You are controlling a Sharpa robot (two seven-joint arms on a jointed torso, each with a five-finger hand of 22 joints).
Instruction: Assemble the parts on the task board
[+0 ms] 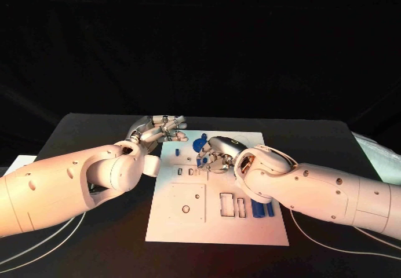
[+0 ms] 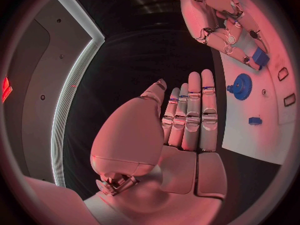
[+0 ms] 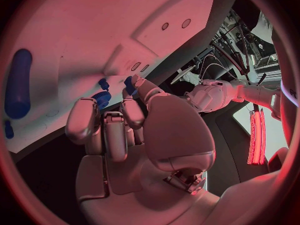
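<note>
Black table (image 1: 100,124) carries the task board (image 1: 217,226); the right hand (image 1: 219,157) hovers over the board's far end. Left wrist view: left hand (image 2: 187,120) flat, fingers straight, empty. Right wrist view: fingers curl around a small blue part (image 3: 130,83).

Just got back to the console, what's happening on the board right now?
The robot is mid-assembly on the white task board. Its right hand is curled over the far part of the board and seems to pinch a small blue part in its fingertips, close to the blue gear already on the board. The left hand hangs flat and open off the board's far left corner, holding nothing. Two blue bars lie near the board's right edge.
</note>
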